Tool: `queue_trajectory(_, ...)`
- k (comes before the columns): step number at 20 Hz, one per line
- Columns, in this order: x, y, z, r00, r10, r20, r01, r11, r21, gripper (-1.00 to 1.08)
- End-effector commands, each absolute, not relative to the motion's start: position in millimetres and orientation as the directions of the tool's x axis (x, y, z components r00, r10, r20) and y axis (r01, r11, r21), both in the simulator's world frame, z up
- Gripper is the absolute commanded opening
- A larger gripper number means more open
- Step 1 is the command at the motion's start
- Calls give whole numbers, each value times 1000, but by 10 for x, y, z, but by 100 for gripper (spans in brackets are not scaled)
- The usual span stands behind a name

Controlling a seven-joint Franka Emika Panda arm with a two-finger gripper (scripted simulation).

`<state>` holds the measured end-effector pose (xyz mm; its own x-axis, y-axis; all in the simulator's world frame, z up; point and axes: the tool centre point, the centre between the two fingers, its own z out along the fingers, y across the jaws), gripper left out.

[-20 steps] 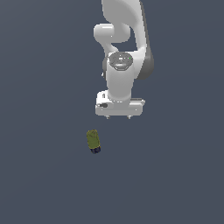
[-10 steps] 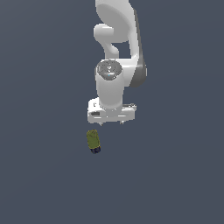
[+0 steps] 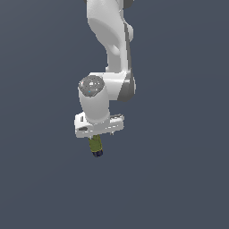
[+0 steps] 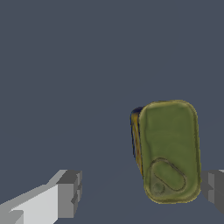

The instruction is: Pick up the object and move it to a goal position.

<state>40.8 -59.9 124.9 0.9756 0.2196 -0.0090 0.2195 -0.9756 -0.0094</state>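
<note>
I hover my pincer [image 4: 140,192], fingers apart, over the object [image 4: 169,151]; next I must descend, centre it, then clamp.

No readable text, label, brand, number or sign shows in either view; the olive-green object [image 4: 169,151] carries only faint oval outlines on its face, with no letters that can be made out
</note>
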Motion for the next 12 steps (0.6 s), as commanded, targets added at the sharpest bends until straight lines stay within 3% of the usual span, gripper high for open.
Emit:
queue_trajectory(1, 465, -715, 1195, 968, 250, -5, 250, -968, -6, 100)
queue_trajectory(12, 555, -945, 1086, 954, 301, 0, 301, -954, 0, 100)
